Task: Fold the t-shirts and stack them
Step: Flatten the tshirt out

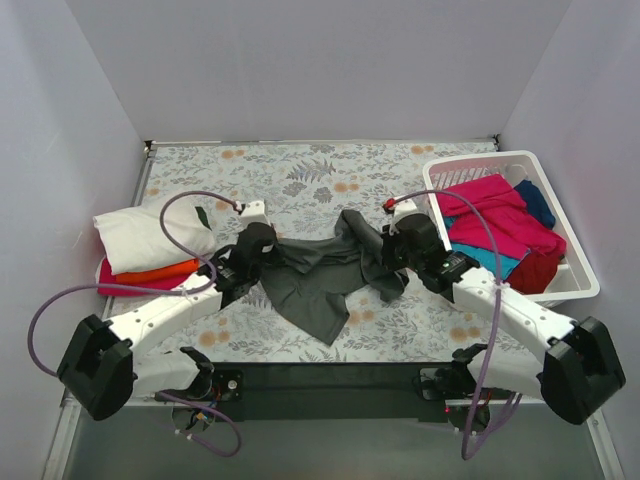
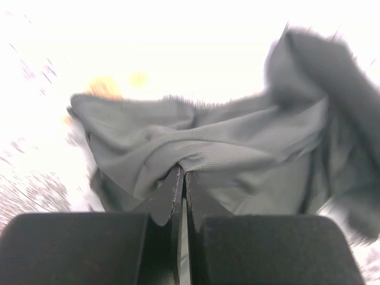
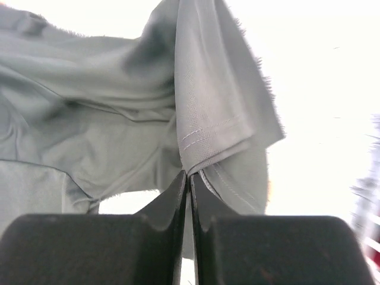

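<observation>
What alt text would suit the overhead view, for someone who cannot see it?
Two robot arms hold a crumpled dark grey t-shirt between them on a floral table, the left gripper and right gripper each closed on one side of it. A folded pile, white over orange and pink, lies at left; a white basket of bright shirts stands at right.

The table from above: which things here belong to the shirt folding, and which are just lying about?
Job:
dark grey t-shirt, pinched by left gripper and right gripper
folded stack: white, orange, pink
loose coloured shirts at right

Just there:
white basket holding them
flowered table cover
</observation>
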Controlling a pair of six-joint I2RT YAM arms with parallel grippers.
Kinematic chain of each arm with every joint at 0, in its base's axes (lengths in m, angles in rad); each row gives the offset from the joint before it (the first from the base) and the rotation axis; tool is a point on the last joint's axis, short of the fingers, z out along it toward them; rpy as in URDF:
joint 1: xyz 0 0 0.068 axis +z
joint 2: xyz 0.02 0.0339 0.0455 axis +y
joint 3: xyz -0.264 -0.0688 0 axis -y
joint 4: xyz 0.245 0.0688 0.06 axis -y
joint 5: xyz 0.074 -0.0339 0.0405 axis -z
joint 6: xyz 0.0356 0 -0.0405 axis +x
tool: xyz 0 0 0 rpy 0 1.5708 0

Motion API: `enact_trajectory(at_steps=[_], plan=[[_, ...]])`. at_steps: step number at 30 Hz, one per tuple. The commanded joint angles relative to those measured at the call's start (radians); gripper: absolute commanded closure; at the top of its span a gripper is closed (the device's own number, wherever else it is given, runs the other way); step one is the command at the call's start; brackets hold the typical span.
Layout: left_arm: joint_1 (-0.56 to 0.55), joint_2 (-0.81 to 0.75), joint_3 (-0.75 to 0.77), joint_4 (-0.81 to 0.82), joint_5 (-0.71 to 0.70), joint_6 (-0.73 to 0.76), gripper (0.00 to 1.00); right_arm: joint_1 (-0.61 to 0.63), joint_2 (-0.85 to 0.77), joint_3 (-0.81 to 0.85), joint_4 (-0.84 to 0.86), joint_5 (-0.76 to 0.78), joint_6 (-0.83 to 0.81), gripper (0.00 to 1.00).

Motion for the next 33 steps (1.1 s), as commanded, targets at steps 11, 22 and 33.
enact_trajectory(at_steps=[11,22,33], plan=[[0.309,-0.021,0.117,0.008,0.078,0.105,1.0,0.009,-0.347,0.019,-0.324,0.154,-0.012,0.99],[0.32,0.059,0.117,0.071,0.162,0.053,0.35,0.01,-0.347,-0.068,-0.258,0.038,0.017,0.94],[-0.123,-0.068,-0.135,-0.066,0.033,-0.26,0.36,0.012,-0.303,-0.107,-0.208,0.009,0.02,0.61]])
